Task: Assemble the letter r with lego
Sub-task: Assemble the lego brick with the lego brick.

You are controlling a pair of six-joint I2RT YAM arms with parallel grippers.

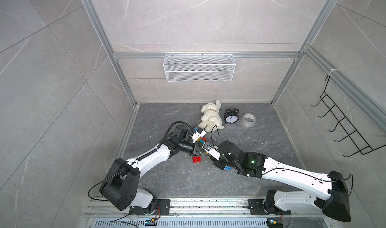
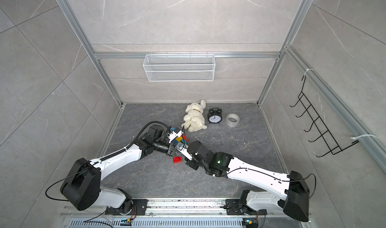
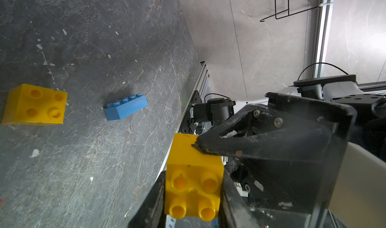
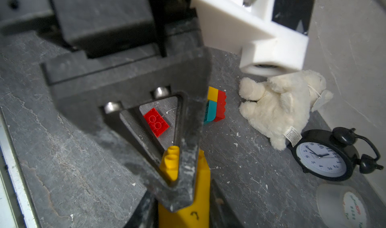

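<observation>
A yellow lego brick (image 3: 193, 174) is held above the table between the fingers of my left gripper (image 3: 193, 195), which is shut on it. My right gripper (image 4: 183, 206) grips the same brick (image 4: 200, 195) from the other side, one fingertip (image 3: 208, 145) on its side face. Both grippers meet at mid-table (image 1: 203, 149). A small assembly of yellow, teal, red and blue bricks (image 4: 216, 106) stands beside them (image 1: 201, 140). A loose red brick (image 1: 197, 159) lies in front. Another yellow brick (image 3: 34, 104) and a blue brick (image 3: 125, 110) lie on the table.
A white plush toy (image 1: 211, 116), a black alarm clock (image 1: 230, 117) and a tape roll (image 1: 248, 119) sit along the back of the table. A wire basket (image 1: 199, 67) hangs on the back wall, and a black hook rack (image 1: 344, 122) hangs on the right wall.
</observation>
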